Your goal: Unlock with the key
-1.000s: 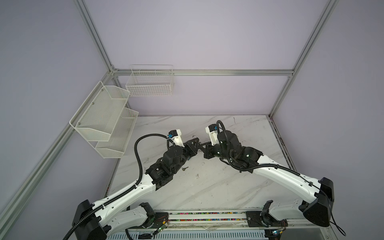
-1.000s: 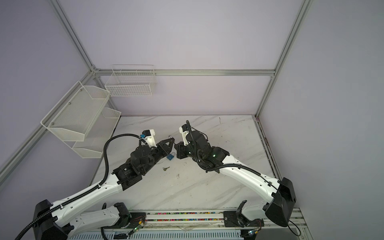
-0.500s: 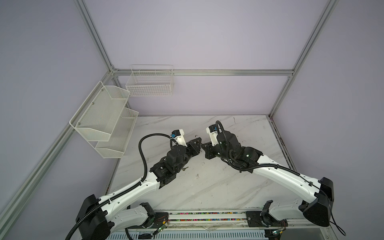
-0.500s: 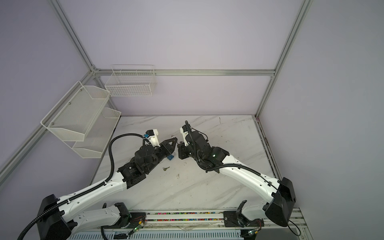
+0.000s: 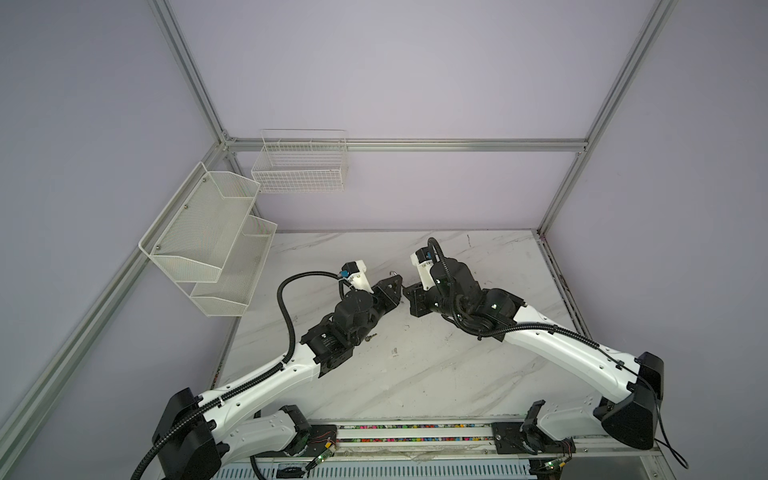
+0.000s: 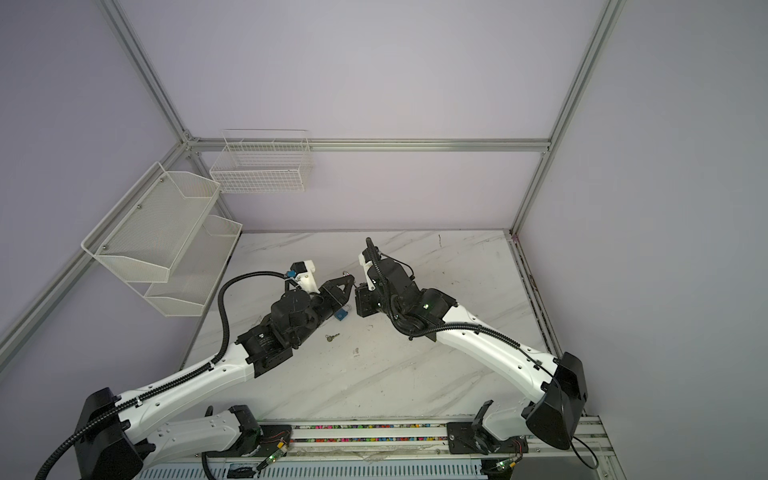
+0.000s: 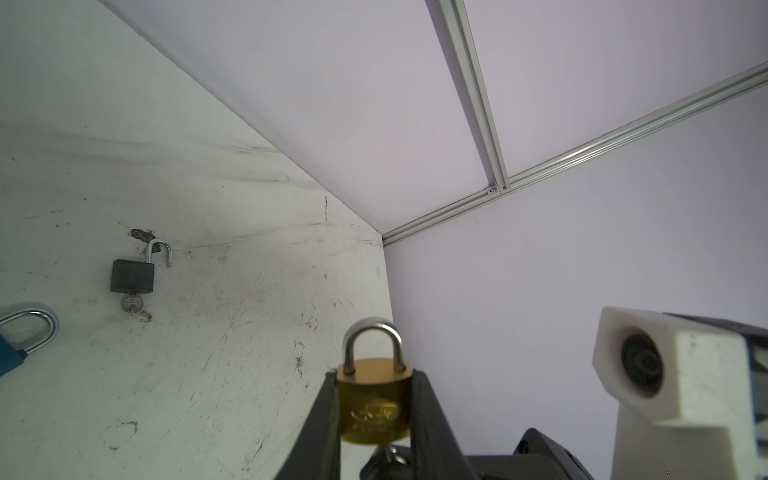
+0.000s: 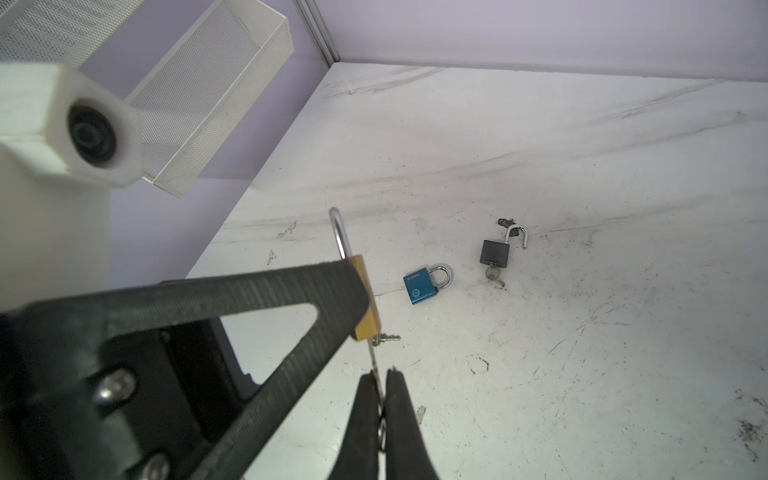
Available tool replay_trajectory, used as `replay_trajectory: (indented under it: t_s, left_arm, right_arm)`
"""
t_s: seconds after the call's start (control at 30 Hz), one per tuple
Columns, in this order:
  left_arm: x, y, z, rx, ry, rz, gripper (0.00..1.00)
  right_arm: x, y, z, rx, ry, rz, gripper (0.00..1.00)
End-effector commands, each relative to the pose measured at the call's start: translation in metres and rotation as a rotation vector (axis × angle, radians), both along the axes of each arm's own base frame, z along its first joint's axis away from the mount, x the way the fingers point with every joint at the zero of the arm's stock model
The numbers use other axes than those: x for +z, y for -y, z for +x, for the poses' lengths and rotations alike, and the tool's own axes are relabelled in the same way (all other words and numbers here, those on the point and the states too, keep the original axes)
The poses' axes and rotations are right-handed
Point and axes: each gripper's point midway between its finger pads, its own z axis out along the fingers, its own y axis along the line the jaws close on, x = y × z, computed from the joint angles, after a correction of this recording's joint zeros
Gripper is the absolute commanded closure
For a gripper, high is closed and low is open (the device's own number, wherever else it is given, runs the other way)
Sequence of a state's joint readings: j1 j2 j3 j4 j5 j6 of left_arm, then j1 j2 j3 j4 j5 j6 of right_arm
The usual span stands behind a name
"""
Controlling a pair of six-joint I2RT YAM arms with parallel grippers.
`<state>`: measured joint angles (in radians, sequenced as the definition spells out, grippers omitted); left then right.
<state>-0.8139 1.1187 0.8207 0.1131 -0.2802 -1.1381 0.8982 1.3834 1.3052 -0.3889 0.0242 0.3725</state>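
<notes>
Left gripper (image 7: 374,384) clamped on the sides of brass padlock (image 7: 374,411), held up off the desk (image 7: 208,332) over its middle, shackle closed. Right gripper (image 8: 381,388) clenched on key (image 8: 375,361). The key's tip meets the padlock's underside, can't tell how deep it is in. Lying on the desk below: blue padlock (image 8: 424,284), closed. Near it black padlock (image 8: 494,252), shackle open, own key (image 8: 492,275) plugged in. Loose key (image 6: 331,336) lies toward the front edge from the blue one.
</notes>
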Motion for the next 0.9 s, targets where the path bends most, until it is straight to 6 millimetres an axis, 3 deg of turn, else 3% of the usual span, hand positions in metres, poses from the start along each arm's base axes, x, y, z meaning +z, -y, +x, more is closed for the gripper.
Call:
replay_trajectory:
  t_s: [0.0, 0.03, 0.47, 0.87]
  left_arm:
    - [-0.070, -0.013, -0.018, -0.008, -0.172, 0.179, 0.95]
    - [-0.071, -0.014, -0.019, -0.004, -0.176, 0.179, 0.95]
    - [-0.084, -0.031, -0.021, 0.050, -0.224, 0.181, 0.95]
    - [-0.101, -0.048, -0.022, 0.104, -0.276, 0.158, 0.95]
  right_arm:
    - [0.065, 0.017, 0.035, -0.160, 0.167, 0.120, 1.00]
    - [0.056, 0.014, 0.038, -0.159, 0.152, 0.100, 1.00]
    - [0.039, 0.010, 0.044, -0.163, 0.117, 0.019, 1.00]
    - [0.042, 0.008, 0.043, -0.147, 0.116, 0.017, 1.00]
